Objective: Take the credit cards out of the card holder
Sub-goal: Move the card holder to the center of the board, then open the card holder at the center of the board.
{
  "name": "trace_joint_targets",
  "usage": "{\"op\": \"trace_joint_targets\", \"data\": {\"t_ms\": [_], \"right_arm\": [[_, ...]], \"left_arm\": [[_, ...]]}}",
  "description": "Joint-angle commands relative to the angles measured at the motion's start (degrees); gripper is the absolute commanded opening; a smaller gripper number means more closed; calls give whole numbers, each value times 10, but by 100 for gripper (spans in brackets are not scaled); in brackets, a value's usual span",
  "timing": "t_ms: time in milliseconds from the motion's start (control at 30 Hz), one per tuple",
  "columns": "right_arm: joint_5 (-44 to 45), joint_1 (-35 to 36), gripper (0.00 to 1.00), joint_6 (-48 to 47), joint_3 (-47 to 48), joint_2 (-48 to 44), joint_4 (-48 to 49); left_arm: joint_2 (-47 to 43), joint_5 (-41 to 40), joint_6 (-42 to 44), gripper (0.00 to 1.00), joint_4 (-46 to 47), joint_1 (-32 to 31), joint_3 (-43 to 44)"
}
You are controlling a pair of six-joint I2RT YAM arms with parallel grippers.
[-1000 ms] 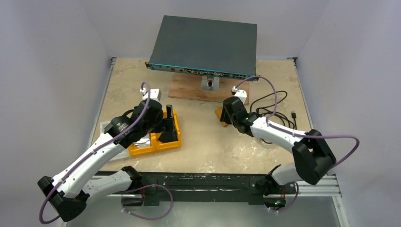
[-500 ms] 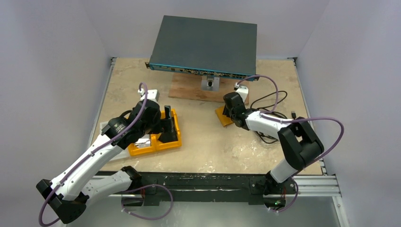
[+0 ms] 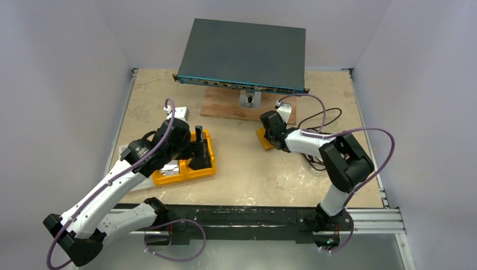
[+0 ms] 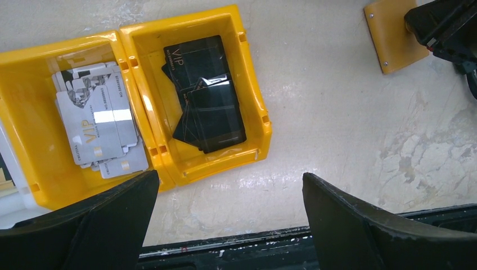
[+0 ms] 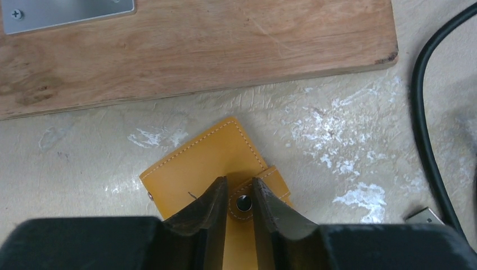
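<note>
1. Hanging above the yellow tray [image 4: 185, 17] at the left of the overhead view, the left arm [image 3: 112, 180] has its jaws spread wide with nothing between them. Its dark fingers [image 4: 84, 225] sit in the bottom corners of the left wrist view.
2. Grey-silver credit cards [image 4: 98, 121] lie in a loose pile in the tray's left compartment, and black cards [image 4: 208, 95] fill the right one.
3. A dark network switch [image 3: 244, 53] sits at top centre of the overhead view, above a wooden board [image 5: 197, 50].
4. The tan card holder [image 5: 197, 163] lies flat on the counter [image 3: 253, 174] right of centre, near the board's lower edge and well apart from the tray.
5. The right arm [image 3: 315, 143] stretches in from the right. Its jaws are drawn close together on top of the card holder, with the strap's metal snap [image 5: 243, 203] in the narrow gap. Whether they pinch the strap I cannot tell.
6. A black cable [image 5: 424, 112] runs down the right edge of the right wrist view.
</note>
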Motion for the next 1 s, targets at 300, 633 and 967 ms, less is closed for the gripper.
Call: {"op": "trace_joint_targets", "data": {"t_ms": [300,633,967], "right_arm": [[-44,92,2,119,-49,-61,-137],[-19,145,28,128,-53,-117,-185],[17,152,27,63,-24,-141,-254]], "left_arm": [[14,40,-23,99,42,6,-26],[12,71,-45,99,64,5,-59],[-1,70,-41,99,58,6,-73]]}}
